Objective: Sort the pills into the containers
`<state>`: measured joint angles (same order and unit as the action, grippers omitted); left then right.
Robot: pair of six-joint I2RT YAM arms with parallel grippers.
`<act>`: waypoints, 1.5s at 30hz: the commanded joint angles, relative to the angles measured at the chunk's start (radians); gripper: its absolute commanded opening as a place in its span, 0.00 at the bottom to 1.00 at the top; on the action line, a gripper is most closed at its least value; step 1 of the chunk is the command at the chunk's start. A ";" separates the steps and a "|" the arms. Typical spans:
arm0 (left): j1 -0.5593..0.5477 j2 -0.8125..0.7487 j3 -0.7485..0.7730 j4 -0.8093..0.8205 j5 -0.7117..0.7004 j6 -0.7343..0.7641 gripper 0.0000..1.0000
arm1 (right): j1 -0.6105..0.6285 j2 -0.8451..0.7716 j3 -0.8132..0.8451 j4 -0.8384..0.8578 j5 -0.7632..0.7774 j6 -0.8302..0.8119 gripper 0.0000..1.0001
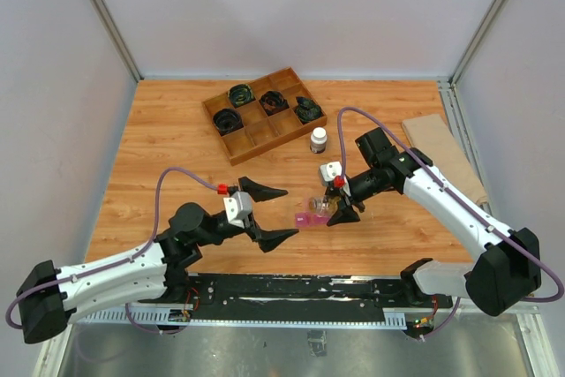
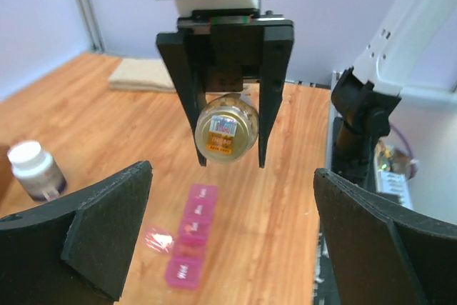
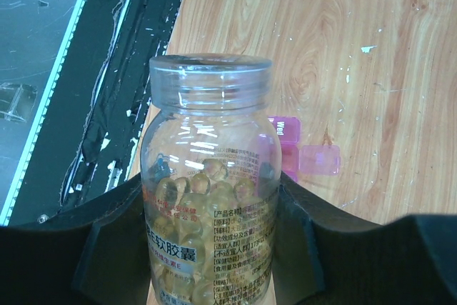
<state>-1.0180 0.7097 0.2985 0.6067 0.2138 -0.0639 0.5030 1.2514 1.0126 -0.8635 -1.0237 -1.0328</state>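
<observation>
Hanging near the containers (image 2: 191, 244), the jar (image 3: 207, 198) is clasped by the right gripper (image 1: 340, 209), left gripper (image 1: 290, 213) spread open; pills (image 3: 207, 176) may be scattered if tipped sharply.

You can read print on the small clear glass jar (image 3: 207, 198) holding tan-yellow pills (image 3: 203, 183). In the right wrist view its label (image 3: 207, 244) shows large pale Chinese characters, 软胶囊, low on the front. The small bracketed Chinese headings beside them are only partly readable.

Just right of the jar, a lid on the translucent pink plastic strip of square compartments (image 3: 289, 137) carries sideways white lettering that looks like "Wed".

In the left wrist view, the strip lid farthest from the jar also reads "Wed"; the lids nearer it are too blurred. The jar's striped sticker (image 2: 225, 128) is illegible.
</observation>
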 commanded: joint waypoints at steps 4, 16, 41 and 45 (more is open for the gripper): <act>0.002 0.142 0.057 0.143 0.138 0.344 0.99 | -0.007 0.003 0.024 -0.035 -0.035 -0.036 0.01; 0.044 0.363 0.217 0.053 0.215 0.376 0.82 | -0.007 0.001 0.024 -0.042 -0.036 -0.046 0.01; 0.044 0.412 0.225 0.102 0.288 0.103 0.14 | -0.008 -0.001 0.026 -0.042 -0.025 -0.041 0.01; 0.045 0.411 0.224 0.123 0.199 -0.105 0.00 | -0.007 0.004 0.029 -0.042 -0.017 -0.035 0.01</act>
<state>-0.9760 1.1206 0.5098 0.6460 0.4587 0.0692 0.5026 1.2518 1.0130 -0.9031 -1.0290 -1.0569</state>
